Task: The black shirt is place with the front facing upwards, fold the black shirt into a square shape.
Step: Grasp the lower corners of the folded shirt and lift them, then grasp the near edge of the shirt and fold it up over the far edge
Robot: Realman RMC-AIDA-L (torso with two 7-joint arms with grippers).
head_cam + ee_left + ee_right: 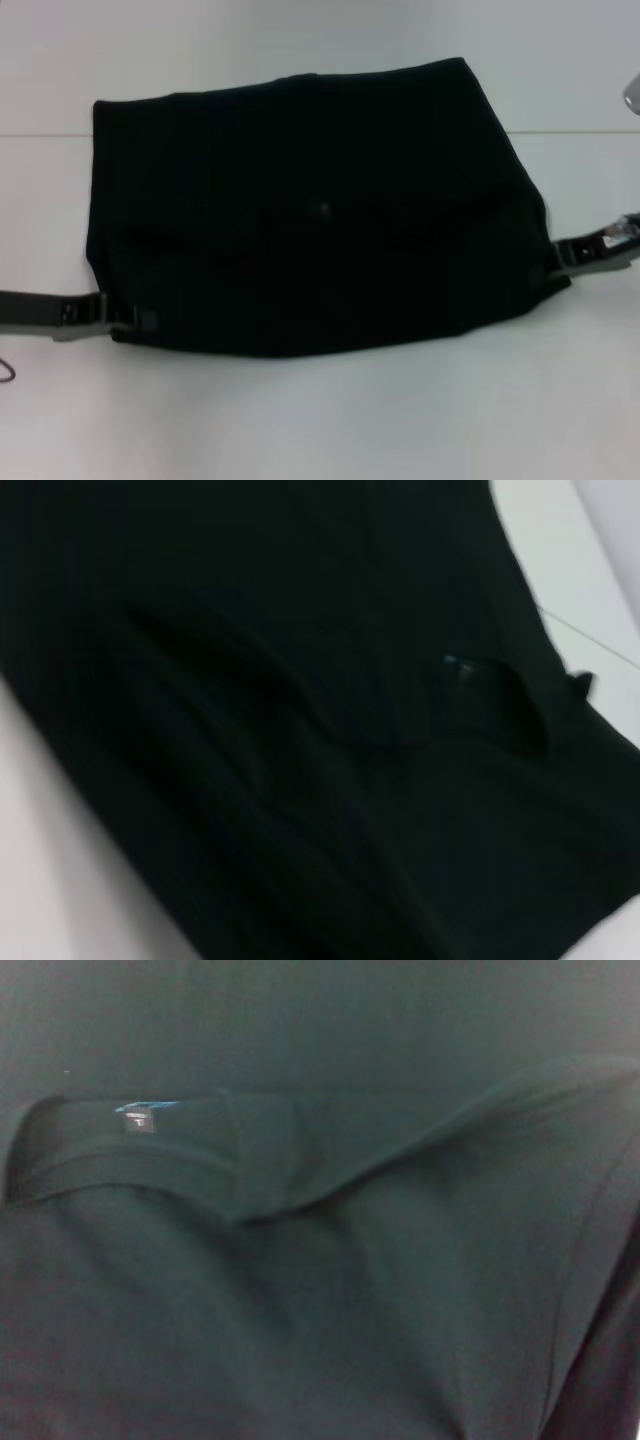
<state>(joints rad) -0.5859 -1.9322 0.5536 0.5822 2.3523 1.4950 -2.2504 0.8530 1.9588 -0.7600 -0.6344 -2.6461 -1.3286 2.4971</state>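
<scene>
Black cloth shirt (320, 210) lies folded on my white table (320, 420) — left gripper (128, 316) and right gripper (556, 262) are at its near corners; I see the left clamped on fabric, the right still closing.

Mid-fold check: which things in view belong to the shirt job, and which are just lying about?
Part of the job:
- black shirt, partly folded, plain black side up
- left gripper, at its near left corner
- right gripper, at its right edge

Just lying about:
- white table, only the surface under the shirt
- dark cable loop at the table's left edge
</scene>
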